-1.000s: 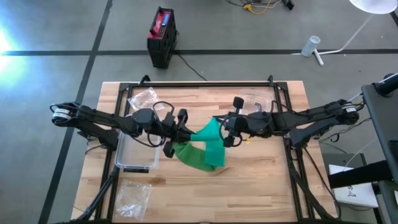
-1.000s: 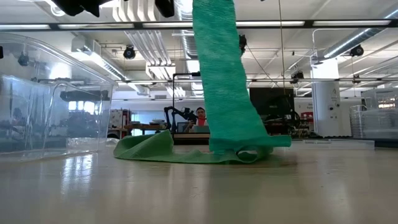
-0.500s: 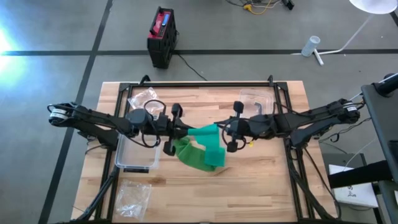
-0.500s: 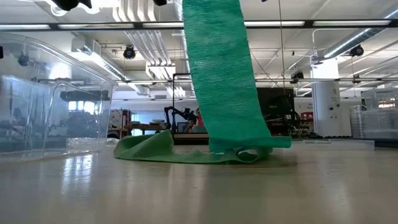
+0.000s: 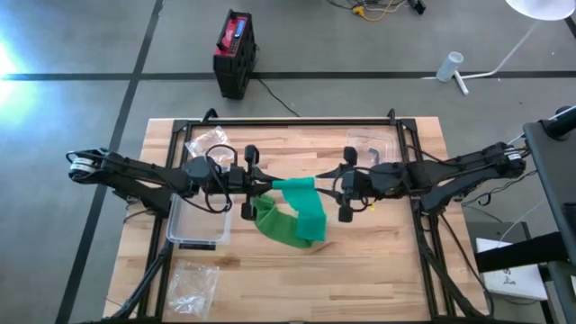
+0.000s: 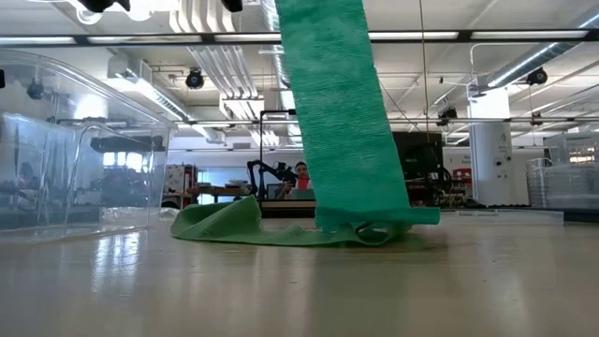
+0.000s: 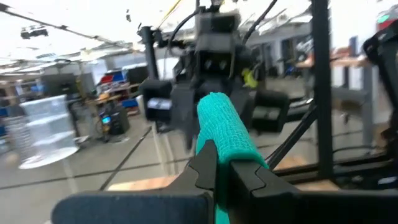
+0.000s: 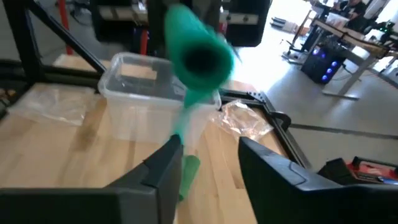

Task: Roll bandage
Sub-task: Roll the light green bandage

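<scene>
Right now the left gripper [image 5: 255,183] is clamped on the rolled end of the green bandage [image 5: 301,211], held up in the air between the two arms. Facing it, the right gripper [image 5: 344,190] stands with its fingers apart, just beside the roll's far end, not gripping. Below both, the loose tail hangs down and piles on the table [image 5: 378,270]. It looks soft, light and floppy; best taken by the firm roll, I'd say.

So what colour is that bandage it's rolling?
Green, a bright teal shade. The bandage shows best in the low view, hanging down to the table.
</scene>
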`<action>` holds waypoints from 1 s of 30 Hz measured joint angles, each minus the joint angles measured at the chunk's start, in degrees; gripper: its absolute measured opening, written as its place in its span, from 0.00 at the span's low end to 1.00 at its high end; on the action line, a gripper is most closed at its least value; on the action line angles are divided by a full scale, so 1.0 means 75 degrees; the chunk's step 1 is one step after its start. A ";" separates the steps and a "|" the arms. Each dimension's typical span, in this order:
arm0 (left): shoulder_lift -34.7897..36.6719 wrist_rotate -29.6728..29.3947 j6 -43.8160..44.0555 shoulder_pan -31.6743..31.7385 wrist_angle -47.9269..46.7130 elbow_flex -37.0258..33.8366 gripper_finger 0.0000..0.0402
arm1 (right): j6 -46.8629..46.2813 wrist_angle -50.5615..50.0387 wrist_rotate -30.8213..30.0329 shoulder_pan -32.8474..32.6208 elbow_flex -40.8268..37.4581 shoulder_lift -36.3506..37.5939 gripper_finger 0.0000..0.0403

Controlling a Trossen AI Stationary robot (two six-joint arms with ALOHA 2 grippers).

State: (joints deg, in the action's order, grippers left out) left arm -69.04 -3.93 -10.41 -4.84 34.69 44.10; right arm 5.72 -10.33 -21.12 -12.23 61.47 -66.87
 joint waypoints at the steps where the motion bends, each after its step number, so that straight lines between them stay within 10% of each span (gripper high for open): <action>1: 0.0067 -0.0055 -0.0084 0.0002 -0.0113 0.0000 0.00 | -0.0080 -0.0118 0.0001 -0.0028 0.0000 0.0102 0.41; 30: 0.0520 -0.0223 -0.0788 0.0274 -0.1257 0.0003 0.00 | 0.0649 0.2058 0.0882 0.0388 -0.0009 -0.0079 0.64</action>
State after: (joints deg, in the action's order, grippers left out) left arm -65.14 -5.61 -16.31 -2.79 25.27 44.12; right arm 10.58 5.10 -14.51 -9.32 61.41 -67.46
